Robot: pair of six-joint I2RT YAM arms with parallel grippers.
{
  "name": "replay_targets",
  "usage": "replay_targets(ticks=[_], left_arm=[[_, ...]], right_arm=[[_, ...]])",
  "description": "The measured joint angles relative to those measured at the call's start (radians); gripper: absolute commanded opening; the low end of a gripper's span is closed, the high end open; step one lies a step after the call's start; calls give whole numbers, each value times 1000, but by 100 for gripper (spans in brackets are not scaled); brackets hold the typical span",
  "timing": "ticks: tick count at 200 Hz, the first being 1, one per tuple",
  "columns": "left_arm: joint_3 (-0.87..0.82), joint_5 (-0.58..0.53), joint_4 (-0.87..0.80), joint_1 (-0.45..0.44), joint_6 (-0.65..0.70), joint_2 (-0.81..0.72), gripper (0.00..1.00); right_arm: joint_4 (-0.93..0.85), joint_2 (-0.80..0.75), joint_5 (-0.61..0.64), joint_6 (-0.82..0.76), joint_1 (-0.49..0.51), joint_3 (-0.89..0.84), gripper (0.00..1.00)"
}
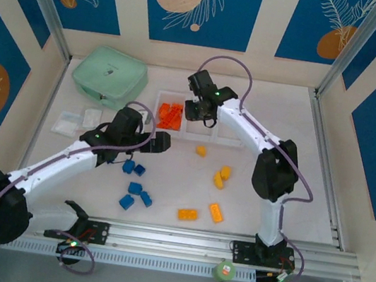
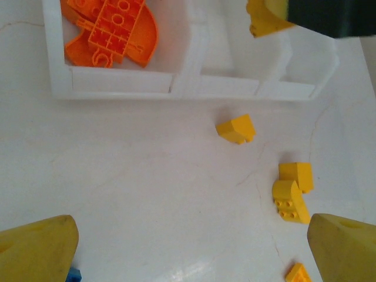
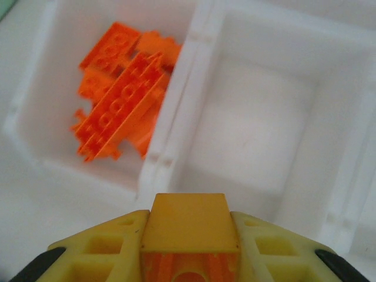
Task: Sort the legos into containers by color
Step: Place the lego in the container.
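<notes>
Oranges (image 1: 171,115) look done, piled in the left bin (image 3: 53,147). Right fingers (image 3: 100,249) are clamped on a yellow brick (image 3: 188,226) over the empty middle bin (image 3: 252,135). Left fingers (image 2: 35,249) are spread wide. Five yellows (image 1: 221,177) and five blues (image 1: 136,188) wait on the counter (image 1: 174,182).

Yellow lego (image 2: 265,19) cropped at top edge

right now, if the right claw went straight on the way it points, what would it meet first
Probably the bare floor of the middle compartment: the right claw, shut on a yellow brick, points down into it, just right of the wall shared with the orange bricks. Depth is unclear.
</notes>
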Motion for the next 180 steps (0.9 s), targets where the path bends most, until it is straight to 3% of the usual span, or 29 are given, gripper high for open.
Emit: replay_targets(ticks=[45, 83, 139, 180], left_arm=[[34, -38, 30, 2, 0, 48, 99], [36, -52, 33, 8, 0, 58, 99], [43, -56, 33, 10, 0, 61, 99], [48, -55, 32, 11, 2, 61, 99]], right_arm=[[-45, 225, 16, 38, -61, 208, 33], [-72, 319, 18, 65, -93, 319, 34], [-90, 386, 9, 96, -113, 389, 46], [-101, 383, 6, 94, -109, 410, 47]])
